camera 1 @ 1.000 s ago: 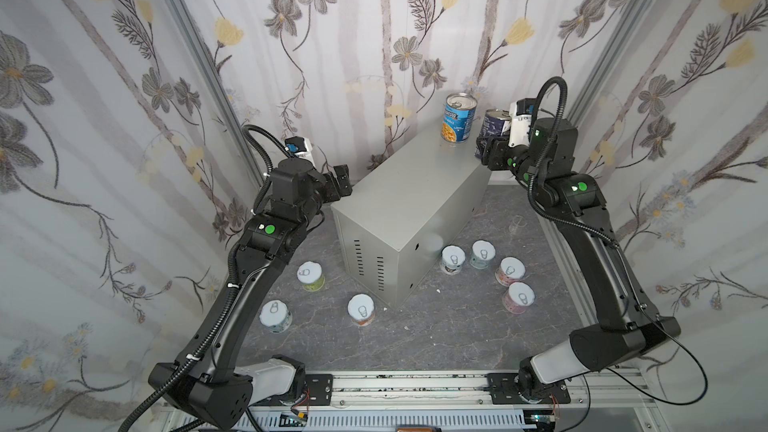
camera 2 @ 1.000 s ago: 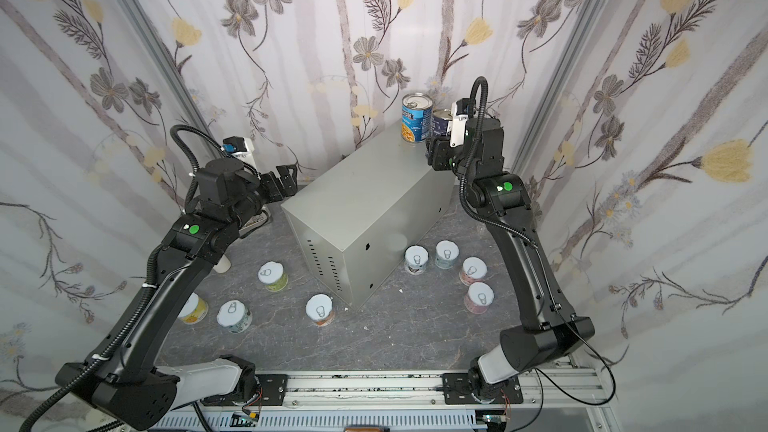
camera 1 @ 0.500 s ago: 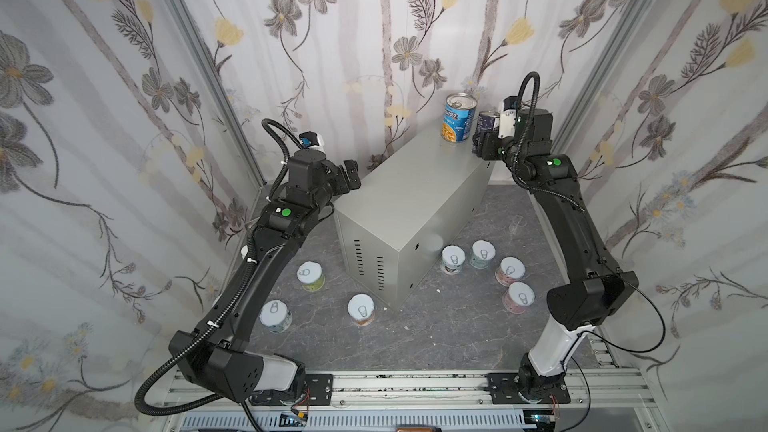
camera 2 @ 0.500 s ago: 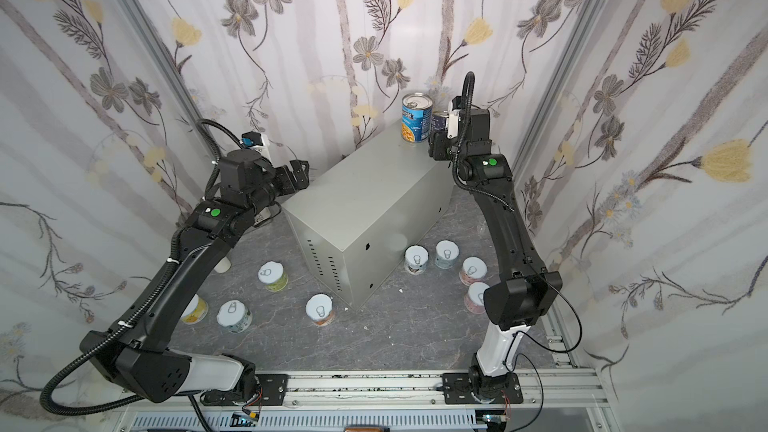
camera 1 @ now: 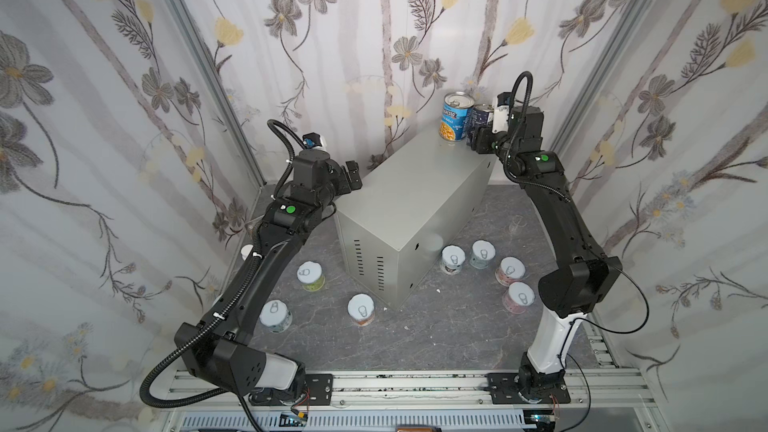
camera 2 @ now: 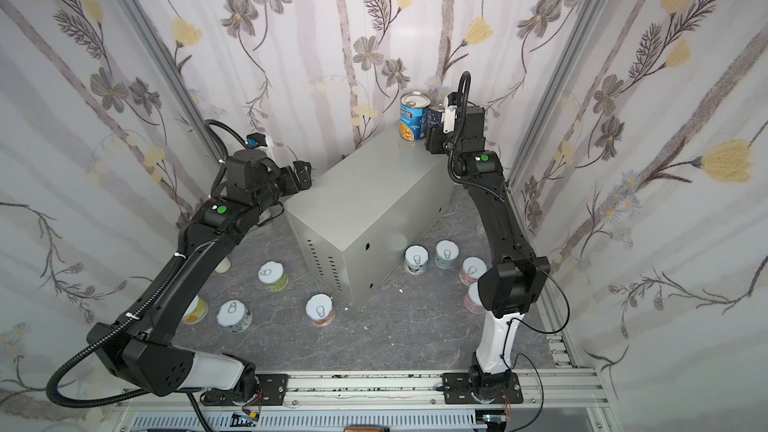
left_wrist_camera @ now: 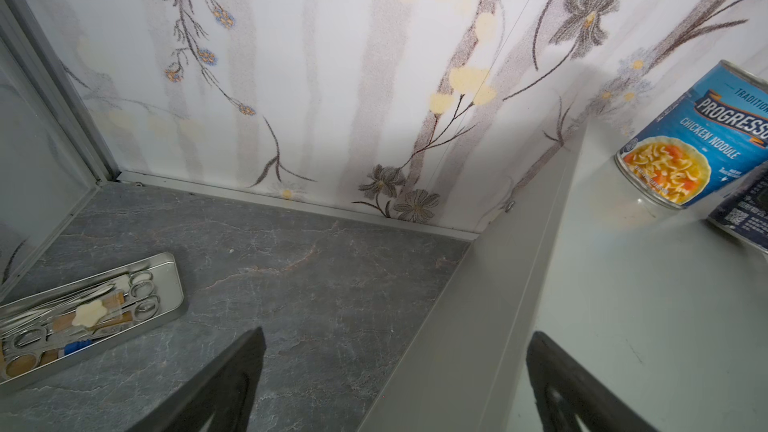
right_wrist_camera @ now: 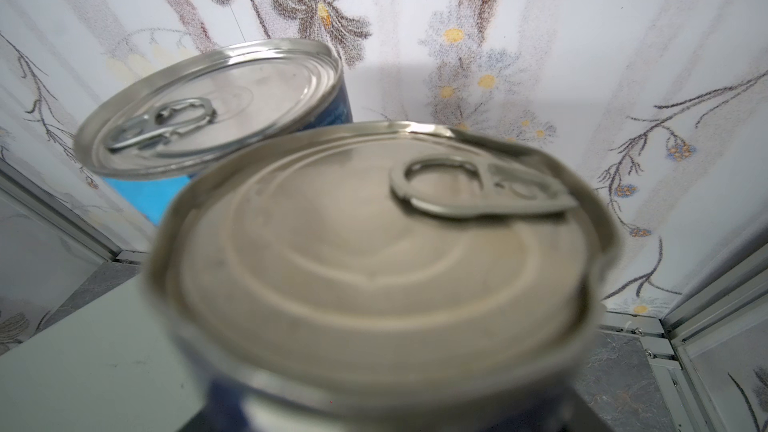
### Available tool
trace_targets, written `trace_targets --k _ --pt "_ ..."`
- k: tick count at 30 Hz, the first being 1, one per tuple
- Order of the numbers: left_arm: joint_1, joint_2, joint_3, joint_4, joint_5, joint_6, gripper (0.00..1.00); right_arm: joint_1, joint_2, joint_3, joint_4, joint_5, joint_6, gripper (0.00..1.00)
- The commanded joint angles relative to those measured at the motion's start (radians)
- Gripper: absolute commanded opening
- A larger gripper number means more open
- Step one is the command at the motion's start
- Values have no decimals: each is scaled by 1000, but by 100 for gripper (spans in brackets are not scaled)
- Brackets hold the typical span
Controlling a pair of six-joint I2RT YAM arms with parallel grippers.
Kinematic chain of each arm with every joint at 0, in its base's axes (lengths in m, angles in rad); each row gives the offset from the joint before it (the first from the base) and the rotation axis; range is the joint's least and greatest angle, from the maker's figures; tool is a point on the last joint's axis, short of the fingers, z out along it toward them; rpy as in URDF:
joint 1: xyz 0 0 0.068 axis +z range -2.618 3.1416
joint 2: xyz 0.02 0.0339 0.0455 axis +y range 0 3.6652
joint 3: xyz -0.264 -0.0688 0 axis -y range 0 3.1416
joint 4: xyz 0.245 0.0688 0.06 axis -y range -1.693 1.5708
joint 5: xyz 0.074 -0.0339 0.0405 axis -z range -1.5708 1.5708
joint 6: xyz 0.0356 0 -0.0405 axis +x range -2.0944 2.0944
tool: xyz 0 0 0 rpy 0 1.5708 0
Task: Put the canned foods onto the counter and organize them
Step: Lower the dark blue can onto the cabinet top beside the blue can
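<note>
Right fingers (camera 1: 481,146) are closed low on the tall dark navy tin (camera 1: 482,115). It stands just beside the tall blue "Progresso" soup tin (camera 1: 454,123) at the 1 o'clock end of the large light-grey sheet-metal box (camera 1: 415,201). We cannot tell whether the navy tin's base is fully seated. Left fingers (left_wrist_camera: 232,376) are spread wide and empty, level with the box's 10 o'clock edge.

Progress, in our judgement, is early: two of ten cans are up, one of them not yet released. The short pastel-labelled cans with pale pull-tab lids (camera 1: 453,258) remain on the dark stone-patterned table (camera 1: 415,338), four at the box's 4 o'clock and the rest at 7 to 8 o'clock.

In a top view, a yellow-labelled short can (camera 2: 193,310) shows half behind the left arm, which makes eight. Only the left wrist view clearly shows the shallow metal tray of scissors (left_wrist_camera: 168,261). The right wrist view shows both tins' lids but only slivers of its own fingers.
</note>
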Motion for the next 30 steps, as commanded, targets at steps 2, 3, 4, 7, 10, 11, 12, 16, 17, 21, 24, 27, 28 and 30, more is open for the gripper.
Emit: trace_targets --k 2,3,4,7,10,11,12,16,17,21,24,27,28,30 --pt "1 7 3 36 -7 -6 100 1 9 5 44 -22 -30 64" --pt "0 6 1 38 -5 -7 100 0 10 4 43 -22 -32 66" --pt "1 6 0 38 -5 -7 100 0 10 3 43 -22 -36 68" --pt "0 2 -6 38 -2 -10 100 0 13 -7 43 -17 -43 71" --pt "1 -4 -11 38 0 -12 100 0 7 -29 47 -11 -51 73" --pt "2 -6 -14 38 0 -13 100 0 3 -39 53 -10 -53 76" --pt "2 -7 -16 39 0 -14 100 0 0 -50 57 -11 -56 80" --pt "2 -12 -19 39 3 -16 100 0 -17 -90 83 -10 -55 90" --pt "1 -14 -20 39 1 -17 100 1 -20 -96 90 -9 -56 92" --pt "1 -24 -26 39 -9 -12 100 0 -26 -96 94 -12 -57 100" --pt "1 -29 -28 40 -17 -5 100 -1 -47 -97 97 -15 -58 100" --pt "2 -39 -26 38 -19 0 100 -3 -80 -96 93 -2 -66 100" --pt "6 -47 -28 38 -21 1 100 -4 -93 -97 91 0 -67 100" --pt "10 -67 -38 38 -23 1 100 -6 -123 -99 84 4 -67 100"
